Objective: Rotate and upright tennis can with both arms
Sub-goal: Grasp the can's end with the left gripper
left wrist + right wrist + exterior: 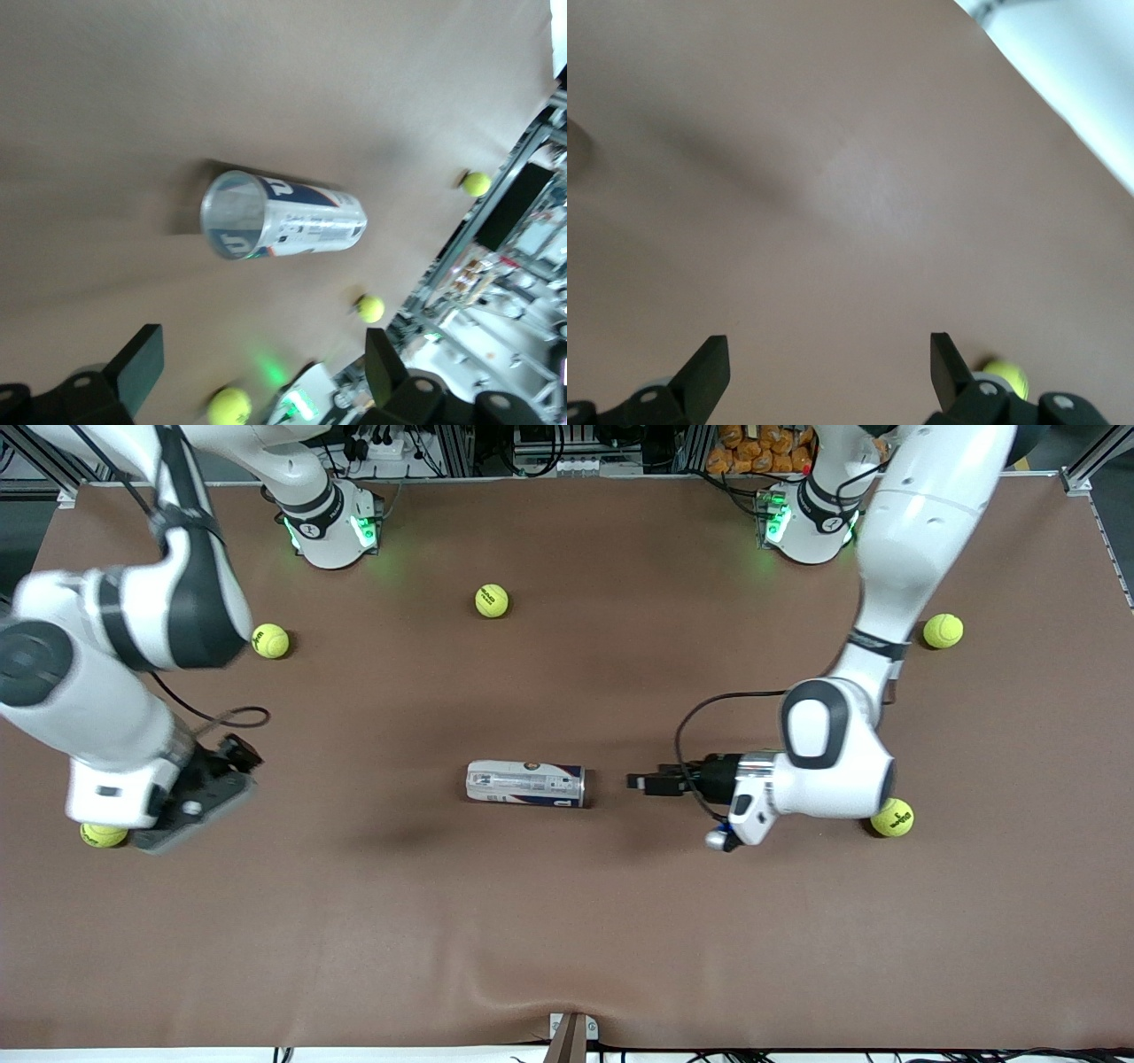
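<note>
Lying on its side mid-worktop [567, 921], the tennis can [525, 784] is pointing its silver-rimmed open end toward the left arm's end. Left hand [640, 783] is moving well above the worktop, still short of that rim, apart from it, fingers [142, 363] spread wide, holding nothing. Right hand [828, 372] is moving over the right arm's end, a tennis ball [103, 834] beside it, fingers wide apart, empty.

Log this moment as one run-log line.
tennis can: lying on table | left gripper: open, short of its rim end | right gripper: open, away
</note>
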`<control>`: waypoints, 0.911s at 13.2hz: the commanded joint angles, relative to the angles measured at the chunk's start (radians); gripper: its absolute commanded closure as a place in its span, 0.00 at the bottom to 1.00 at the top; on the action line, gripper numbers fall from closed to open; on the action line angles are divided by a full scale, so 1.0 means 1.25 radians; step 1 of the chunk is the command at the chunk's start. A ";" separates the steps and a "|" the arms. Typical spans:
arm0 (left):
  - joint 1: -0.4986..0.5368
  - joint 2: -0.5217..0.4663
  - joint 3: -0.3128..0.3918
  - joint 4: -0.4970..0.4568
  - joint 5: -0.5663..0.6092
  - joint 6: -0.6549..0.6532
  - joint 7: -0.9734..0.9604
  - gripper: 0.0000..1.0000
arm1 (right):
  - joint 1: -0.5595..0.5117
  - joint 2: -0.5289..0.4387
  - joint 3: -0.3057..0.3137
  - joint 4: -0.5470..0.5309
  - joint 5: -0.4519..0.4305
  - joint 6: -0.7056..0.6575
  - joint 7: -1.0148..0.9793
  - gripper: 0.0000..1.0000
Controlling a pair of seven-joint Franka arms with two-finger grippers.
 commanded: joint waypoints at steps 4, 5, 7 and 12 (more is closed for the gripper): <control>-0.029 0.099 0.004 -0.014 -0.285 0.052 0.269 0.23 | -0.146 -0.134 0.017 -0.044 0.110 -0.126 0.102 0.00; -0.029 0.109 0.004 -0.012 -0.304 0.052 0.292 0.27 | -0.162 -0.142 0.017 -0.044 0.119 -0.144 0.121 0.00; -0.031 0.118 0.004 -0.010 -0.342 0.052 0.321 0.32 | -0.169 -0.163 0.017 -0.039 0.120 -0.194 0.190 0.00; -0.051 0.160 0.004 -0.004 -0.436 0.052 0.424 0.34 | -0.167 -0.227 0.017 -0.045 0.108 -0.278 0.319 0.00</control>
